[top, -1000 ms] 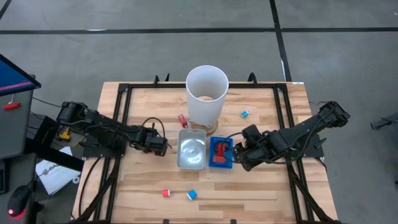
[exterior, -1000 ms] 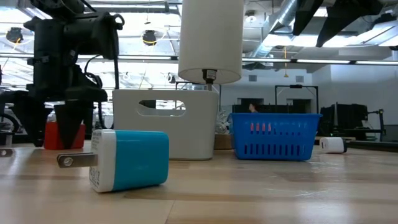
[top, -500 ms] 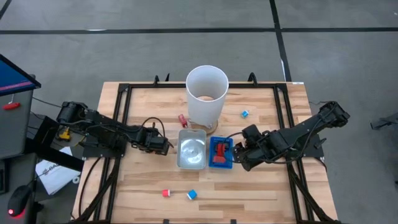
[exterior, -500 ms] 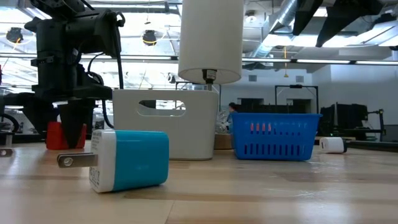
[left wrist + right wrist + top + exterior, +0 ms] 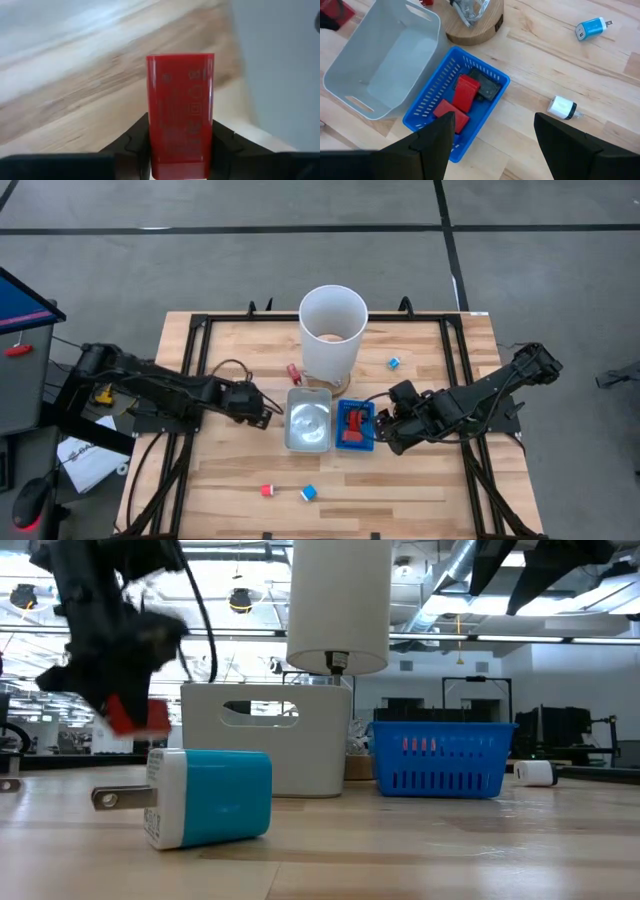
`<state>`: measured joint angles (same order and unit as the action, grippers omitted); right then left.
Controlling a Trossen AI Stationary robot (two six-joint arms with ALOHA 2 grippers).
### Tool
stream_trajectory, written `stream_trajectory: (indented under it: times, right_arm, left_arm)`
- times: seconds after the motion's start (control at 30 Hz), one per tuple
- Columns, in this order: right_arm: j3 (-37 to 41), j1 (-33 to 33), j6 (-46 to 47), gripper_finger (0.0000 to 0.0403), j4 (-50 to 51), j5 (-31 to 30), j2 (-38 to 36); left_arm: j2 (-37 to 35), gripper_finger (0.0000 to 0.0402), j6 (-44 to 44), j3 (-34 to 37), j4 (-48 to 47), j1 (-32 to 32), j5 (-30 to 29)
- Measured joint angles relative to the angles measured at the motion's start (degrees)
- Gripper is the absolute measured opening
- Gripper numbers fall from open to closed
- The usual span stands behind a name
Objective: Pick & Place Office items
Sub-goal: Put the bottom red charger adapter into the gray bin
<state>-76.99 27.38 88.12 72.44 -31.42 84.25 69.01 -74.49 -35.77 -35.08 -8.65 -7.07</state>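
— What is seen around the white bin (image 5: 332, 330)?

— In front of it, a grey tray (image 5: 308, 420) and a blue tray (image 5: 355, 425) are set side by side on the worktop (image 5: 420, 475). Two red pieces and one black one (image 5: 487, 86) are held in the blue tray.

— And the grippers?

— Left of the grey tray, a red block (image 5: 180, 115) is clamped in the left gripper (image 5: 268, 411), lifted clear of the wood. The right gripper (image 5: 380, 425) is held spread beside the blue tray. Nearer the front edge, one small red piece (image 5: 267, 490) and one blue charger (image 5: 308, 493) are left lying.
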Motion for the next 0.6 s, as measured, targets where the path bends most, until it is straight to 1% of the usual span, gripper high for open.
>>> stream_trajectory:
  times: [0.1,0.2,0.27,0.33,0.43,0.53,0.6]
  right_arm:
    - [0.0,0.0,0.0,0.0263,-0.3,0.0,0.0]
    - [0.0,0.0,0.0,0.0263,-0.2,0.0,0.0]
    - [0.0,0.0,0.0,0.0263,-0.2,-0.2,0.0]
    - [0.0,0.0,0.0,0.0263,0.0,-0.2,0.0]
    - [0.0,0.0,0.0,0.0263,0.0,-0.3,0.0]
    - [0.0,0.0,0.0,0.0263,0.2,-0.4,0.0]
    - [0.0,0.0,0.0,0.0263,0.2,-0.4,0.0]
  left_arm:
    - [-7.0,0.0113,5.4,0.0,1.9,-0.1,0.7]
    - [-12.9,0.0113,12.3,0.0,8.0,0.0,4.1]
    - [-14.8,0.0113,14.2,-0.1,11.9,0.1,6.6]
    - [-14.7,0.0113,14.3,-0.1,14.8,0.2,9.3]
    - [-12.1,0.0113,12.8,-0.1,20.7,0.9,13.5]
    - [-7.9,0.0113,12.5,-1.4,27.3,1.1,14.9]
    - [-4.3,0.0113,13.7,-4.1,27.9,1.1,15.2]
